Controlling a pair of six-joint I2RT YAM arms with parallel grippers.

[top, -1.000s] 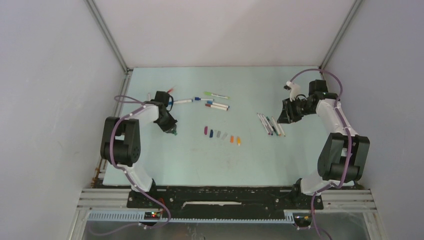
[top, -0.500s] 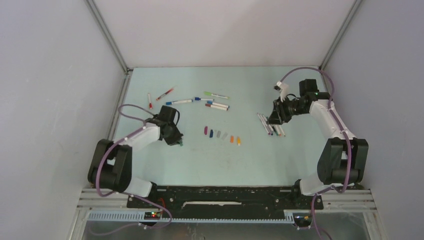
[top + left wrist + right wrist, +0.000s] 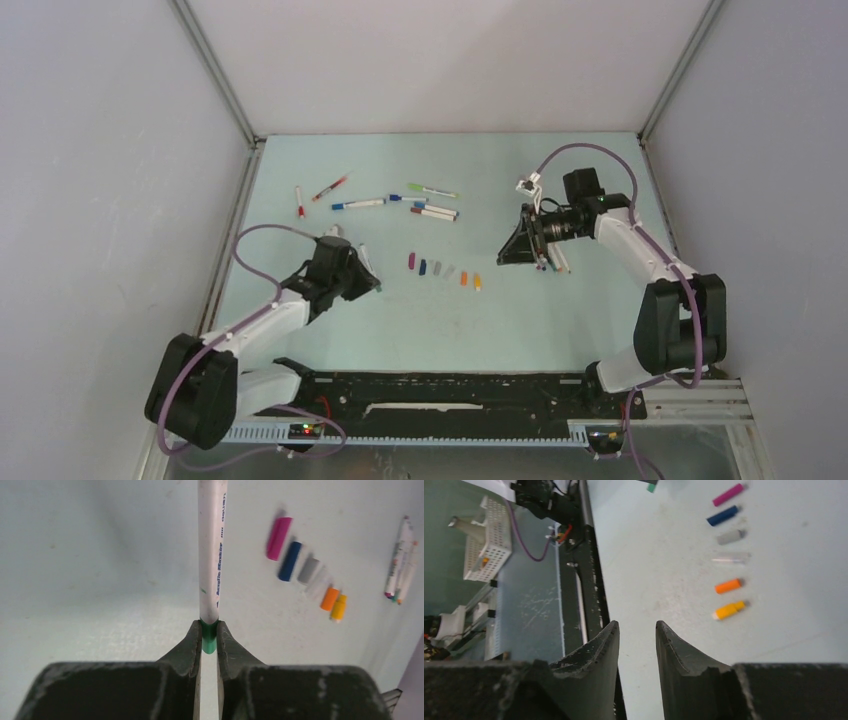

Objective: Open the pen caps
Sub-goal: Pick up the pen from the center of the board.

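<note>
Left gripper (image 3: 209, 637) is clamped tight on a pen (image 3: 212, 550) by its green end; right gripper (image 3: 636, 645) stands part open, empty. Six loose caps (image 3: 308, 570) lie ahead-right of the left gripper. Several pens (image 3: 357, 203) beyond appear capped, so work is outstanding.

Right claw (image 3: 636, 626) fills the bottom of the shot, its two dark fingers (image 3: 599, 650) standing apart. There's nothing between them, just pale counter (image 3: 664, 555) showing through the gap. Up ahead, a tidy column of loose caps lies on the counter: magenta cap (image 3: 727, 494) at the top, then blue cap (image 3: 723, 515), grey cap (image 3: 729, 537), clear cap (image 3: 730, 557), orange cap (image 3: 728, 585), and yellow cap (image 3: 729, 610) nearest the claw. None touching. Off left, a black rail (image 3: 586, 555) runs along the counter's edge, and beyond it sits a white perforated basket (image 3: 494, 535), with a purple cable (image 3: 526, 542) looping beside it.
</note>
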